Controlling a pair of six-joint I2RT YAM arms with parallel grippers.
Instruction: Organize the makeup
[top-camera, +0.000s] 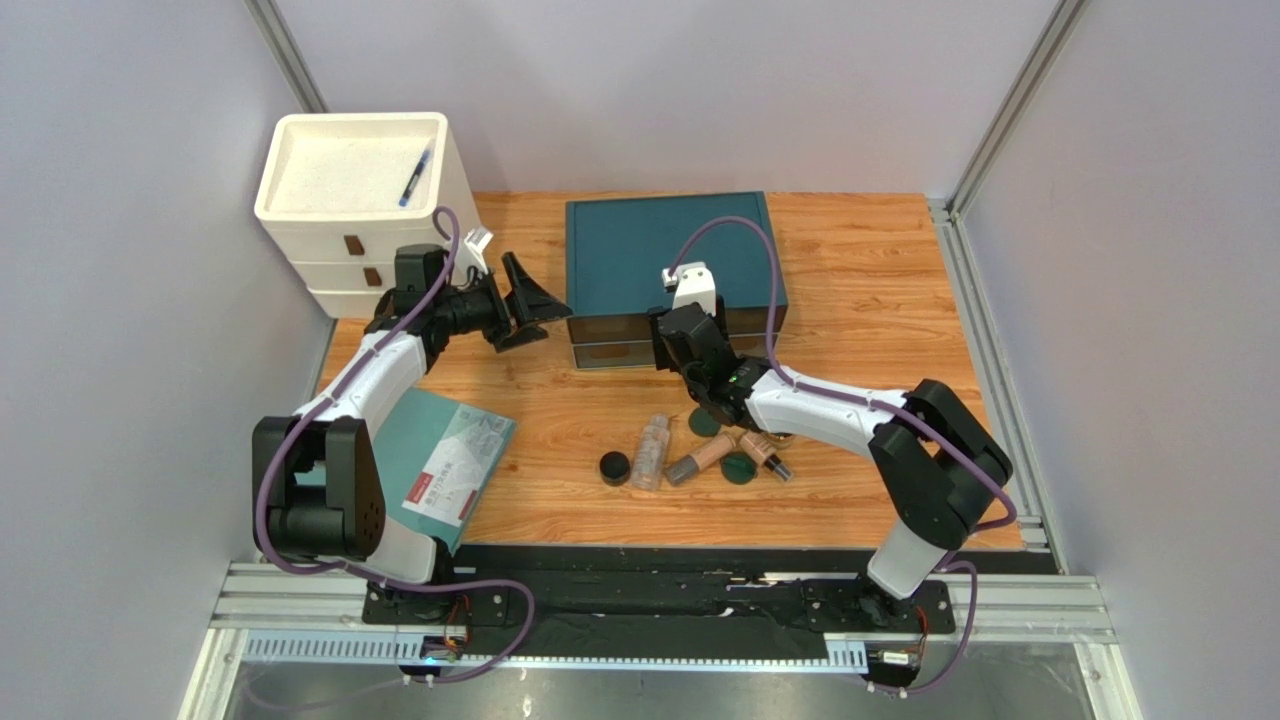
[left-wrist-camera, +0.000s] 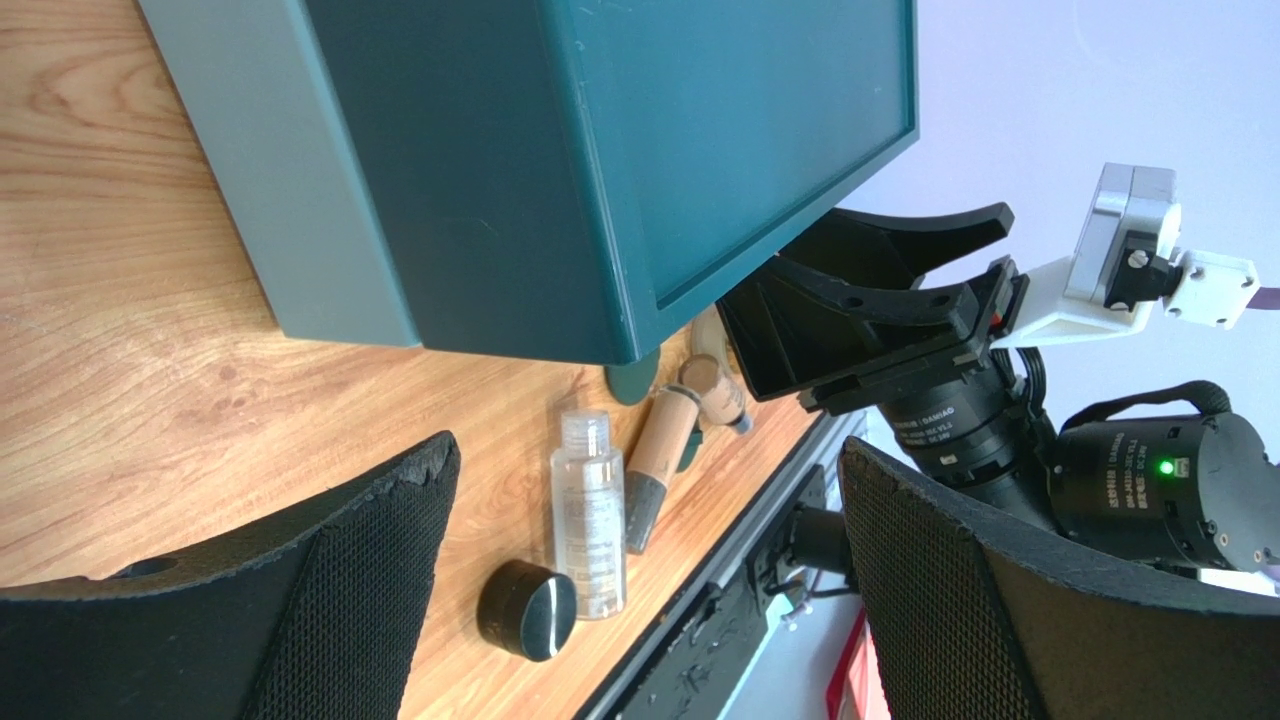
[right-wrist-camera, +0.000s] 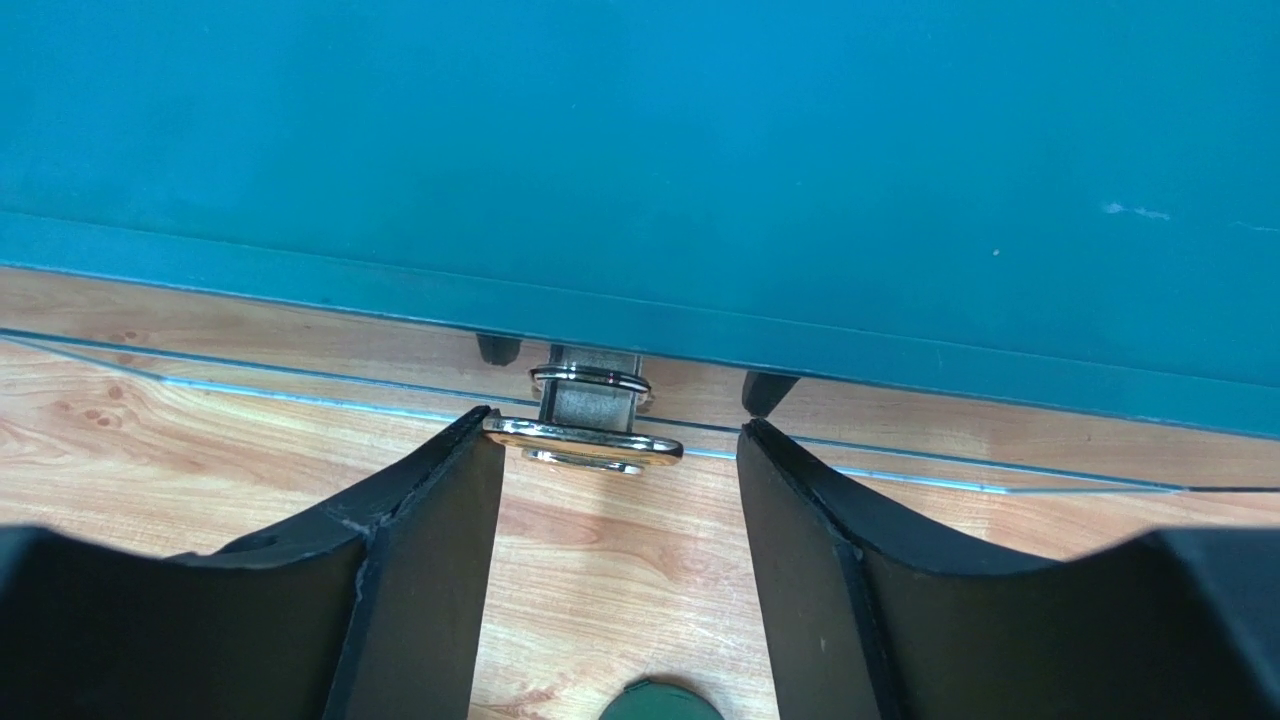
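The makeup lies on the wood in front of the teal box (top-camera: 661, 248): a black round jar (top-camera: 615, 467), a clear bottle (top-camera: 651, 450), two tan tubes (top-camera: 706, 456) and dark green discs (top-camera: 736, 471). My right gripper (top-camera: 679, 360) is at the box's front, well above the table. In the right wrist view its jaws (right-wrist-camera: 616, 428) stand either side of the metal drawer pull (right-wrist-camera: 583, 437); the left finger touches the pull's end and the right one is apart from it. My left gripper (top-camera: 538, 308) hangs wide open and empty left of the box. It looks over the bottle (left-wrist-camera: 589, 510) and jar (left-wrist-camera: 528, 609).
A white drawer unit (top-camera: 361, 188) stands at the back left with a blue pen (top-camera: 415, 177) on top. A teal booklet (top-camera: 443, 465) lies at the front left by the left arm. A green disc (right-wrist-camera: 661, 702) lies on the near side of my right jaws.
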